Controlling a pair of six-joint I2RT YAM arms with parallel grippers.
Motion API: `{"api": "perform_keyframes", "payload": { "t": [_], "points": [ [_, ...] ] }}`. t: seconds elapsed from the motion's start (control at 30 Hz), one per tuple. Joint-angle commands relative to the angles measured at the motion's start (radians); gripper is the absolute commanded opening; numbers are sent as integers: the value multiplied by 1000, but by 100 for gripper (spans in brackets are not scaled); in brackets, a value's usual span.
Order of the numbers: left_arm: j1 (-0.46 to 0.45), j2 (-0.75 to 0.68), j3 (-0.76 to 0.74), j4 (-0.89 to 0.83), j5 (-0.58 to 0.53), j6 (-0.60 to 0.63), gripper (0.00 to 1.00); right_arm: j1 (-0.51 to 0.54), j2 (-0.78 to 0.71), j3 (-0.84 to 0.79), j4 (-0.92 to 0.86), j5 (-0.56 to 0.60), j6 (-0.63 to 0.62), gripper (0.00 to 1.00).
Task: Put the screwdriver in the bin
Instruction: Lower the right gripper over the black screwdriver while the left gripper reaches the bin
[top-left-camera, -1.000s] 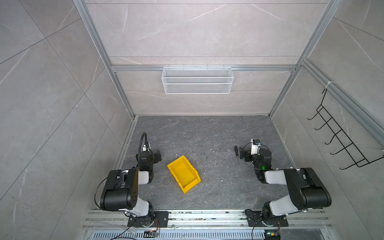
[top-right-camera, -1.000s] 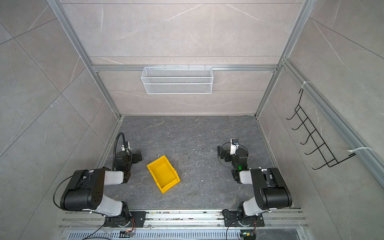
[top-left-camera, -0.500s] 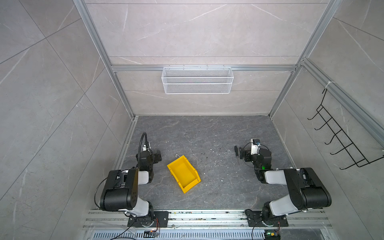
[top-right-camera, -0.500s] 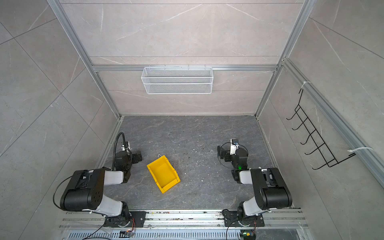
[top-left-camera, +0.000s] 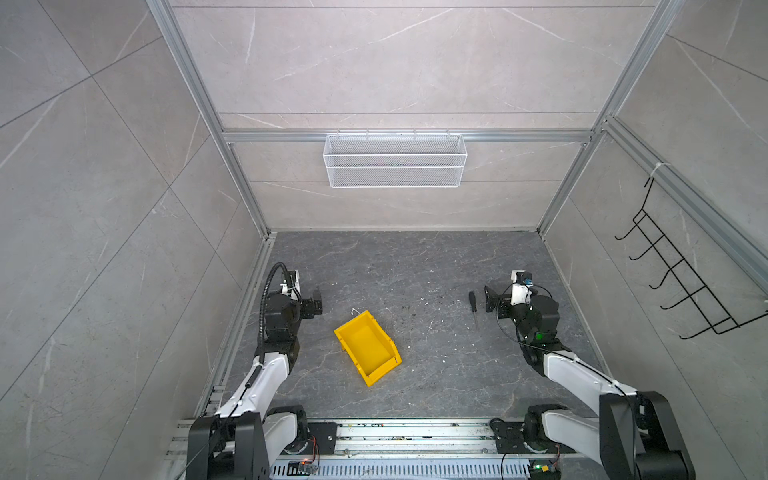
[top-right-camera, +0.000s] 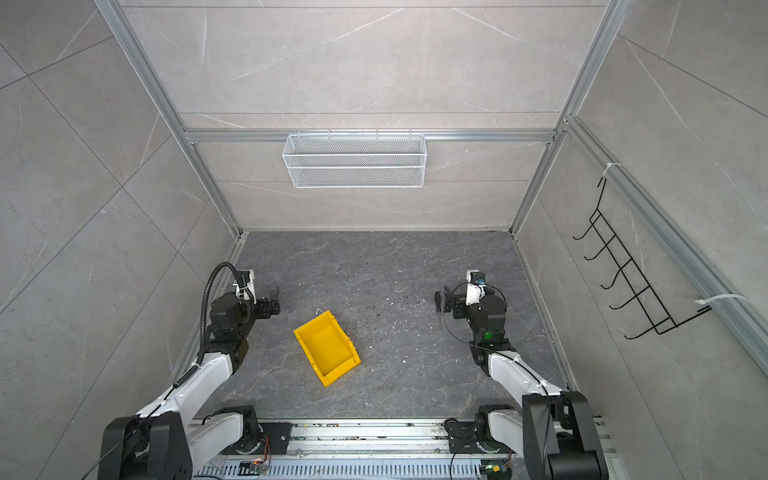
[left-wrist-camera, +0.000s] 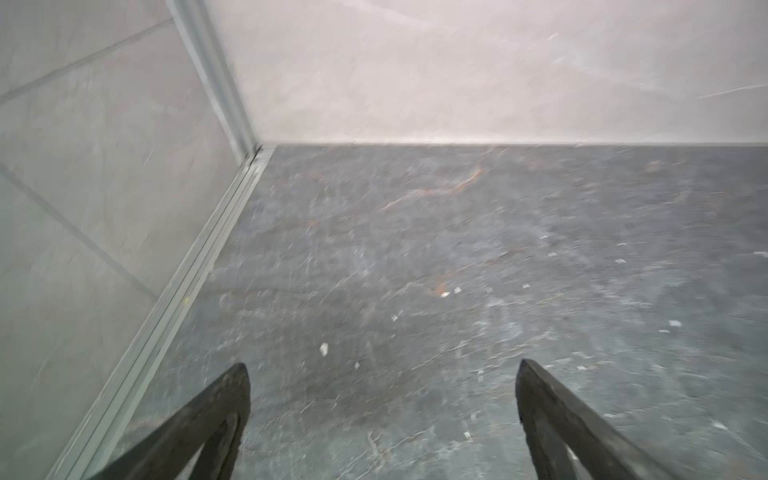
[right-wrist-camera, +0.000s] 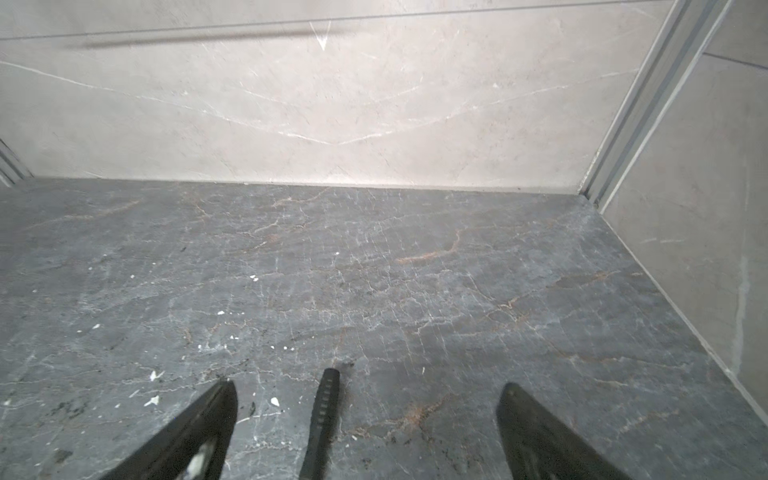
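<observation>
Screwdriver (right-wrist-camera: 322, 419) at spread right gripper (right-wrist-camera: 368, 388) — open floor (top-left-camera: 432, 332) to bin (top-left-camera: 368, 347) (yellow).

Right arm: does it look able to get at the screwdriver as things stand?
Probably yes. The right gripper is open, and the screwdriver lies flat on the floor between its jaws with nothing over it. The bin sits well off to the side.

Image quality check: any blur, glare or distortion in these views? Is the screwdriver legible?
Both top views: sharp, evenly lit, no glare; the wide-angle lens splays the pale tiled walls; the slim black-handled screwdriver is tiny but distinct, the bright yellow plastic bin crisp. Left wrist view: blurred throughout, the dark grey stone floor smeared. Right wrist view: floor veining sharp, the screwdriver's ribbed handle clear.
</observation>
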Motion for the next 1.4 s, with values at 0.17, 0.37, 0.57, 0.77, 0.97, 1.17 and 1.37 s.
{"api": "perform_keyframes", "payload": {
  "t": [0.17,0.37,0.57,0.77,0.97,1.17,1.37],
  "points": [
    [-146,-125,144,-297,165,147,100,8,-98,141,-388,-94,106,99],
    [-361,-71,198,-335,125,225,100,24,-73,238,-565,-62,232,99],
    [-514,34,237,-286,118,239,100,69,13,312,-687,-5,255,99],
    [-635,97,291,-311,152,272,100,108,154,406,-821,58,282,99],
    [-684,83,330,-403,252,269,100,168,323,520,-943,125,316,99],
    [-711,86,315,-407,317,249,100,187,476,636,-1052,149,362,99],
    [-726,78,293,-385,320,239,100,192,585,735,-1127,161,361,99]
  ]
}}
